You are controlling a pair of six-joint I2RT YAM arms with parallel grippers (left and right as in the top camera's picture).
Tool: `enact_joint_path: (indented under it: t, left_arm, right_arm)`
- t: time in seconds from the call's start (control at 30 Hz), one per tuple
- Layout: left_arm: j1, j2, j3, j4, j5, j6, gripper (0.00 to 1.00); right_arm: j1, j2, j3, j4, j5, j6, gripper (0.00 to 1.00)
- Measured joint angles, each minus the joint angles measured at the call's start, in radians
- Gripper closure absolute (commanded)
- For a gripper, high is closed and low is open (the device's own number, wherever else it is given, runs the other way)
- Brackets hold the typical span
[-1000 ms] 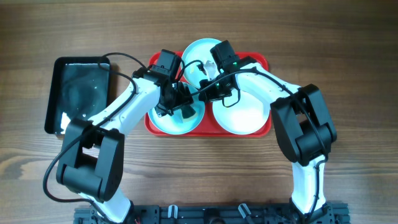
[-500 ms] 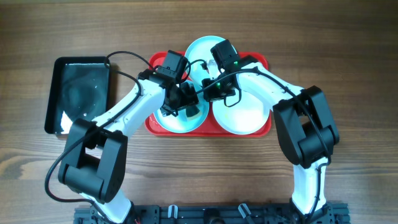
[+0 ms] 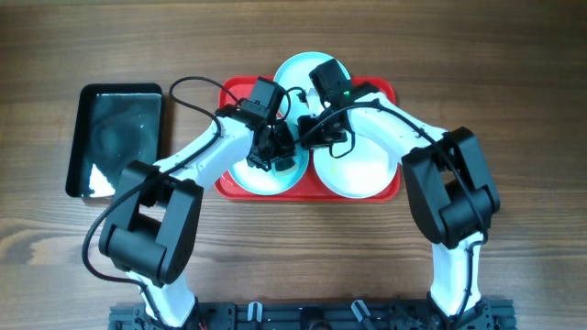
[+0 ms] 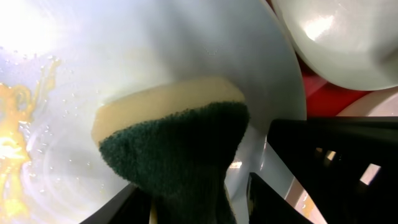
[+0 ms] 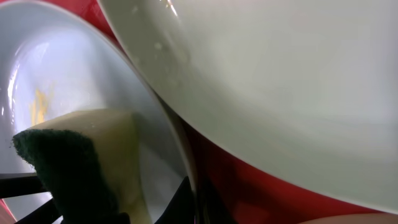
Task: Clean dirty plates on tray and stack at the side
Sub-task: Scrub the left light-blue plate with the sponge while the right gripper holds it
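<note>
The red tray (image 3: pixel 385 92) holds three plates: one at the back (image 3: pixel 303 71), one front left (image 3: pixel 261 179), one front right (image 3: pixel 358 170). My left gripper (image 3: pixel 277 152) is closing on a yellow sponge with a dark green pad (image 4: pixel 174 143), lying on the front-left plate (image 4: pixel 155 50). Yellow residue (image 4: pixel 12 124) lies on that plate's left part. My right gripper (image 3: pixel 307 128) is shut on the same plate's rim (image 5: pixel 186 155), its jaws (image 5: pixel 194 199) pinching it from both sides. The sponge also shows in the right wrist view (image 5: pixel 81 162).
A glossy black tray (image 3: pixel 119 137) lies left of the red tray on the wooden table (image 3: pixel 514 82). In the right wrist view a neighbouring white plate (image 5: pixel 280 81) overhangs the red tray floor (image 5: pixel 249 180).
My left gripper has moved right across the front-left plate to the sponge. The right gripper has stayed on the plate's rim.
</note>
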Motion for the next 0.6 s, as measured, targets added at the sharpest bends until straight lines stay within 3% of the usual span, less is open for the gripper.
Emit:
enact_joint_path:
  t: [0.13,0.33,0.43,0.6]
  left_arm:
    - [0.0,0.0,0.0,0.0,-0.001,0.0,0.55]
    - [0.0,0.0,-0.001,0.0,-0.001,0.0,0.59]
    - [0.0,0.0,-0.001,0.0,-0.002,0.0,0.78]
    - [0.0,0.0,-0.001,0.0,-0.002,0.003,0.84]
  right_arm:
    - [0.006,0.0,0.0,0.0,0.009,0.003,0.87]
    - [0.018,0.0,0.0,-0.002,0.014,0.008,0.9]
    - [0.024,0.0,0.0,-0.002,0.026,0.011,0.96]
    - [0.029,0.0,0.0,0.0,0.04,0.015,0.96]
